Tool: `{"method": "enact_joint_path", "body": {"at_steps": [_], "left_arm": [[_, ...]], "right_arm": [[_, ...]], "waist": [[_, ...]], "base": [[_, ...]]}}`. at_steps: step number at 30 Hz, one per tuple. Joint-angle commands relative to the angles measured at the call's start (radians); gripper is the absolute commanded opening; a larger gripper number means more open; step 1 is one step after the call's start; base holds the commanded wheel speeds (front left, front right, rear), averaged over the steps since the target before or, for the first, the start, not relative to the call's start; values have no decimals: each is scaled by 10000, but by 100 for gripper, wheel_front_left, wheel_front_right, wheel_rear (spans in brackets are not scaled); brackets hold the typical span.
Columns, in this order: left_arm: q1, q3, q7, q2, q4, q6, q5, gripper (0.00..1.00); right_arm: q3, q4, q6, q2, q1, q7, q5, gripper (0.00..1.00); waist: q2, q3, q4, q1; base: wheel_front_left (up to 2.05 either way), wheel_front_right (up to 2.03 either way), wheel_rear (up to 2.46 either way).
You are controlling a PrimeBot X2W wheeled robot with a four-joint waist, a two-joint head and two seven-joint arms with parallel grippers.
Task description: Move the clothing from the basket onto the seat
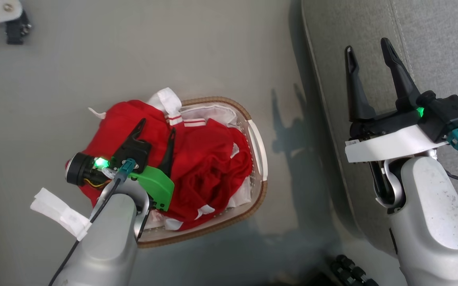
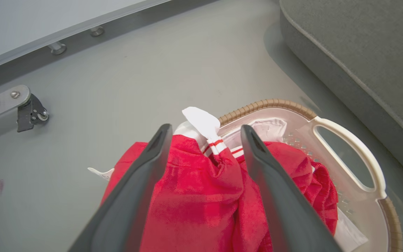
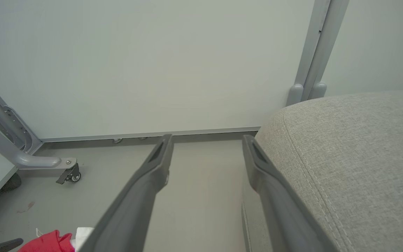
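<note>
The red clothing (image 1: 209, 159) lies heaped in the oval basket (image 1: 259, 147) on the floor, spilling over its left rim, with a white cuff (image 1: 170, 99) sticking up. My left gripper (image 1: 156, 129) hovers open just above the heap, fingers spread over the red fabric (image 2: 201, 196) with nothing held. In the left wrist view the basket's handle (image 2: 359, 147) is at the right. My right gripper (image 1: 368, 55) stands open above the edge of the grey seat (image 1: 443, 47), empty. The seat (image 3: 355, 154) lies beside its right finger; a corner of clothing (image 3: 47, 241) shows low left.
A metal frame leg with a caster (image 1: 14, 24) stands at the far left on the floor. A wall panel (image 3: 152, 63) with a post (image 3: 317, 52) rises behind. The seat's rounded edge (image 2: 355, 70) runs close to the basket's right side.
</note>
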Motion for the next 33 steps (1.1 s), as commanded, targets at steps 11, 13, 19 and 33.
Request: {"method": "enact_joint_path", "body": {"at_steps": [11,13,19,33], "left_arm": [[-950,-875,-7,578,1406,104,957,100],[-1163,-1088,-7,688,1771,197,1137,100],[-1765,-1499,-7,954,2641,818,1583,100],[-2397,-1460,-7,823,3154,906,860,100]], "right_arm": [[98,-63,-6,-27,-271,-21,240,100],[134,-39,-6,-27,-313,-21,254,100],[230,-28,-6,-29,-411,-22,336,100],[412,22,-6,-29,-399,-21,432,100]], "waist": [[-1,1446,-726,-1],[-1,1570,-752,-1],[-1,1856,-778,-1],[-1,2180,-732,-1]], "base": [[0,0,0],[0,0,0],[0,0,0],[0,0,0]]}}
